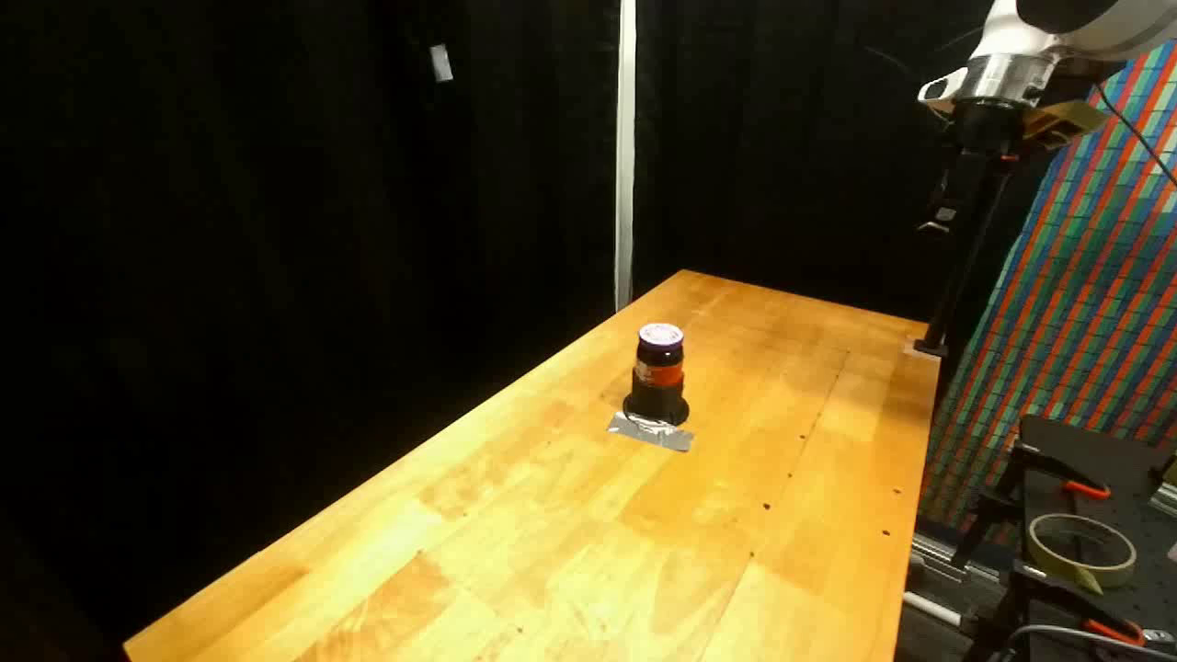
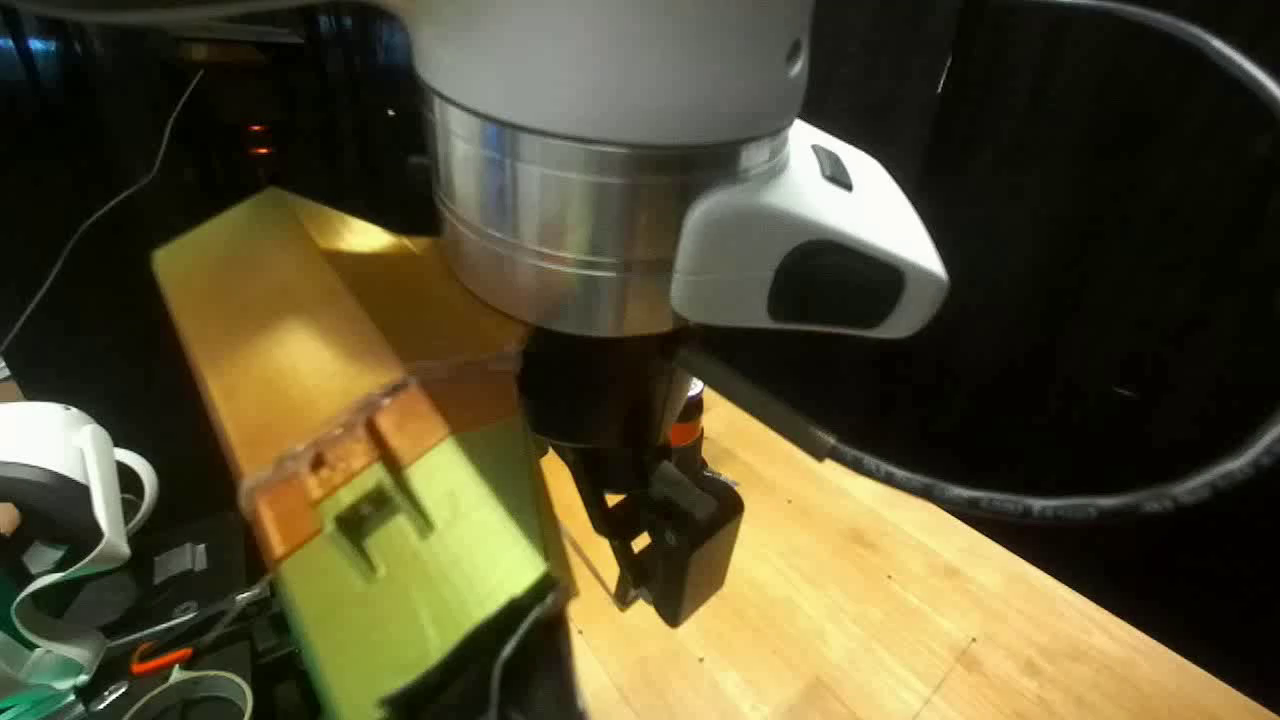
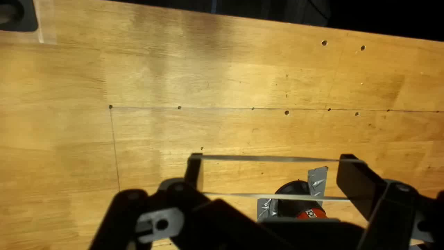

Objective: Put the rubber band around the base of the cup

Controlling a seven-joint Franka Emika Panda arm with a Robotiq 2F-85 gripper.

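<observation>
Item: one claw, fingers spread wide, nothing clamped between them. Around both I carry a rubber band, stretched taut, two pale strands crossing the gap. How near the tips it sits, I cannot tell.

Item: one cup, dark and orange, pale on top, upright on the wooden table, below the claw and apart from it. Its base is wider than the rest, with silver tape beside it.

Stage, as I judge it: band loaded, placing not yet done.

Hazards, my estimate:
– Band springs off a finger. Cause: I narrow the fingers too far and it slackens, or I jolt them.
– Strand catches high on the cup. Cause: descent off-centre; my own claw covers part of the cup in the wrist view, so aiming suffers.
– Cup knocked. Cause: a finger landing on it; the tape may hold, but I would not count on it.
– Band drawn back up. Cause: my lifting away before it grips the base.
</observation>
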